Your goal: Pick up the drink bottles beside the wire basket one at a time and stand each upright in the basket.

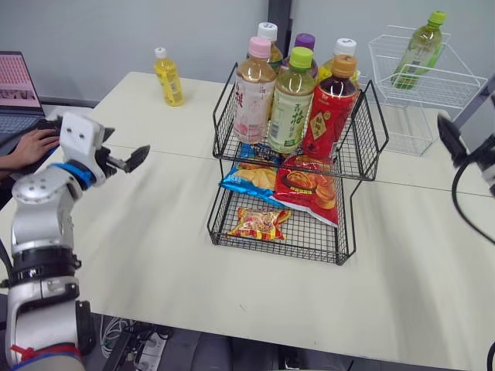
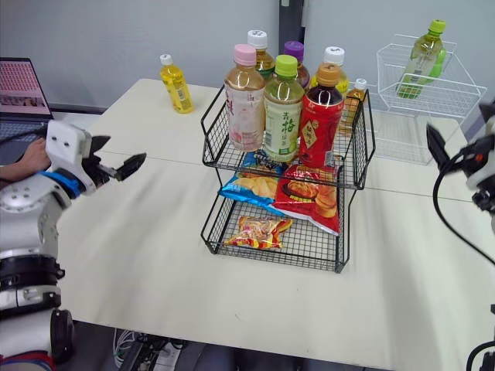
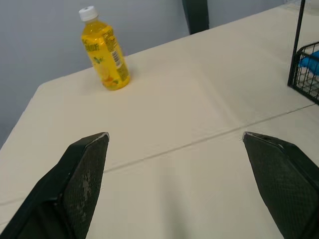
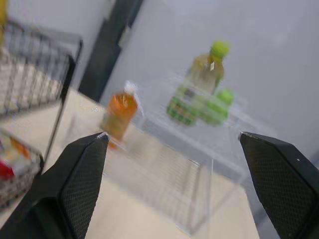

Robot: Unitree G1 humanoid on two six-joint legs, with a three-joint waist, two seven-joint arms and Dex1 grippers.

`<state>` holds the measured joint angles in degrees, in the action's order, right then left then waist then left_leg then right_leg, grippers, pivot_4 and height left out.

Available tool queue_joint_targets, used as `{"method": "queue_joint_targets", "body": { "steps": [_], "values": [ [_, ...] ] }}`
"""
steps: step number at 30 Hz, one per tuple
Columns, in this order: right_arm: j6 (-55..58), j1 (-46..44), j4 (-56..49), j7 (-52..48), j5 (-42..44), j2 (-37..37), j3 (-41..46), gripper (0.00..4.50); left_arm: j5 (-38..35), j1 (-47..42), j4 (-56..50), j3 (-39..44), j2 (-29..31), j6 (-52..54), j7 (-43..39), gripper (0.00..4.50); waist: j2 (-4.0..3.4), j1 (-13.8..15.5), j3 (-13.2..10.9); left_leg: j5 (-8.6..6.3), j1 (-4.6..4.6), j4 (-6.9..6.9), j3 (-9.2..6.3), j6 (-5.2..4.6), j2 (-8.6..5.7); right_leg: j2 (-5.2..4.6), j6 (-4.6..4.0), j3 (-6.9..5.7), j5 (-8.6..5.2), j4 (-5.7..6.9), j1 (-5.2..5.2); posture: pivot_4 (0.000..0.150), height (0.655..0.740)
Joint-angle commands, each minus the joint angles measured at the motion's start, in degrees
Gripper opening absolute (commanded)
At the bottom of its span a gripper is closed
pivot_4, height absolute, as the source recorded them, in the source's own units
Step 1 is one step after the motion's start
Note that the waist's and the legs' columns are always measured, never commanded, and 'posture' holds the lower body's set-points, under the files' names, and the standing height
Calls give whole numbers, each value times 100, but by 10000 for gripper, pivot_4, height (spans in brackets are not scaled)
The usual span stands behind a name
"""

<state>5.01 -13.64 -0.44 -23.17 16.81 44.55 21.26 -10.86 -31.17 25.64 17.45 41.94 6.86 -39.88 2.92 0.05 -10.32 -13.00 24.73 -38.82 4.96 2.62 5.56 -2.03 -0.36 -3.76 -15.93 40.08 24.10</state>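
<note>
A wide table (image 1: 155, 239) with a pale cream top takes up most of the room, and a thin seam (image 1: 174, 154) runs across it where two tabletops meet side by side. Behind it stands a plain grey-blue wall (image 1: 93, 35), broken by one dark upright post (image 1: 282, 11), and the light is soft and even, so shadows on the tabletop are faint. At the far left an open laptop (image 1: 14, 81) shows a pinkish screen, and under the near edge of the table cables (image 1: 131, 340) lie tangled on the dark floor.
</note>
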Motion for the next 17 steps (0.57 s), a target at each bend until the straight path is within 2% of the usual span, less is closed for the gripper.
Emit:
{"method": "queue_joint_targets", "body": {
  "steps": [1, 6, 17],
  "values": [
    [-751, 107, 547, -288, -285, -104, -89, 45000, -11, 121, 119, 103, -43, -420, 141, 44591, -8, -8, 1, 0, 0, 0, 1, 0, 0, 0, 0, 0, 0, 2, 1, 1500, 7148],
    [-1285, 145, 1244, -301, -564, -384, -237, 45000, 11, 314, 439, 6, -192, -620, 269, 44591, -21, -24, 5, 1, -7, 1, 4, -1, 0, 0, 0, 2, 0, 9, 0, 1500, 7148],
    [-1503, -47, 1680, -281, -746, -638, -392, 45000, -134, 433, 485, -32, -288, -573, 230, 44591, -23, -22, 6, 2, -14, 1, 4, 1, 0, 1, 0, 3, 0, 17, -1, 1500, 7148]
  ]
}}
